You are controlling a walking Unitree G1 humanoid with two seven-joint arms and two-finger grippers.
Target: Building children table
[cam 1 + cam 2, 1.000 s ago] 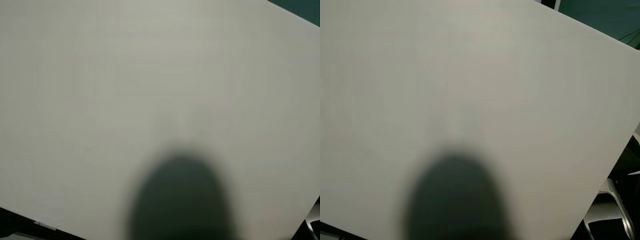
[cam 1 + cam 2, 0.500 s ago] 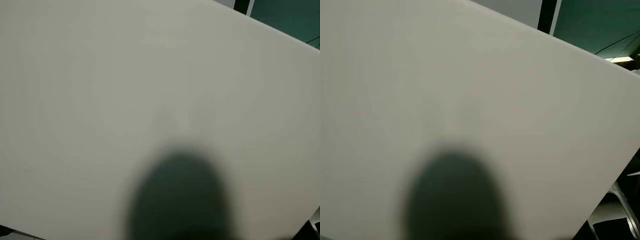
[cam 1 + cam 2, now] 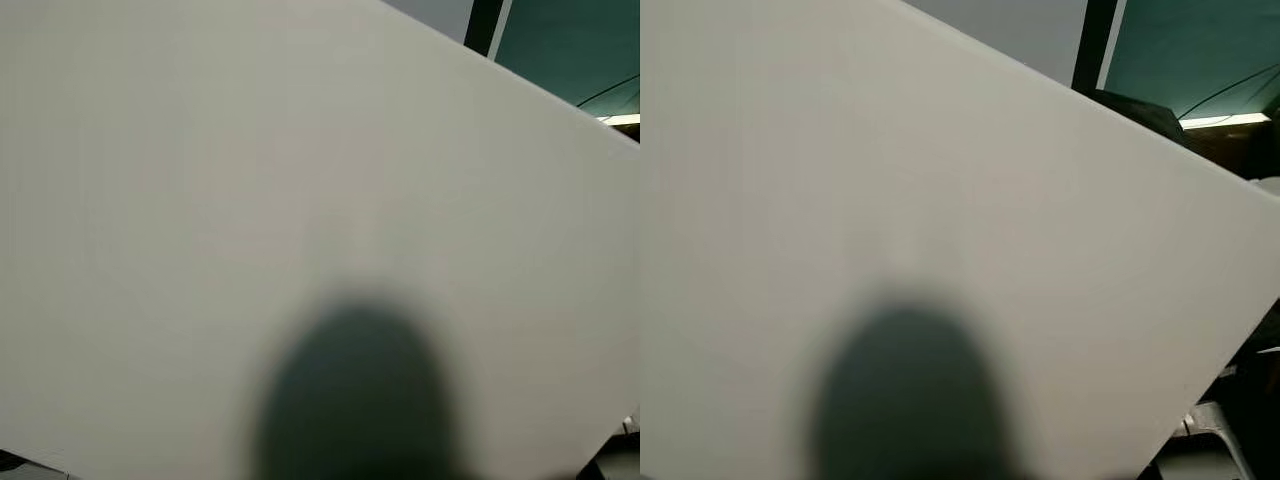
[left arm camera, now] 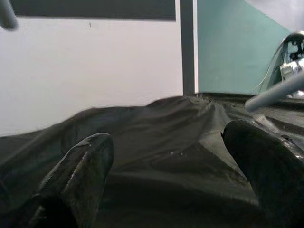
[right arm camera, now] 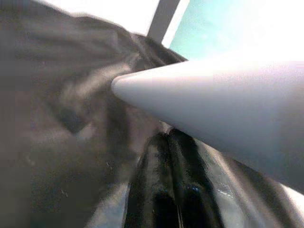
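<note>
Close in front of the robot's head, a broad white tabletop [image 3: 250, 180] covers most of the eye views, its flat face turned toward the camera and tilted, so that its upper edge runs down from the upper left to the right. A soft dark shadow [image 3: 350, 390] lies on the tabletop's lower middle. Beyond the tabletop's upper right edge stand a black post [image 3: 1092, 45] and a teal wall [image 3: 1200, 50], and below its lower right corner a bit of silver metal [image 3: 1210, 430] shows. Under the tabletop, in the left wrist view, the left gripper [image 4: 171, 156] has its two black fingers [image 4: 80, 166] spread wide apart with nothing between them, hovering over a rumpled black sheet [image 4: 161, 137]; a pale grey table leg [image 4: 275, 92] slants across beside it, its long axis pointing along the sheet. In the right wrist view the right gripper [image 5: 168, 185] has its fingers pressed together, empty, lying just below another pale table leg [image 5: 213, 109], a tapered cone whose narrow rounded tip points out over the black sheet.
</note>
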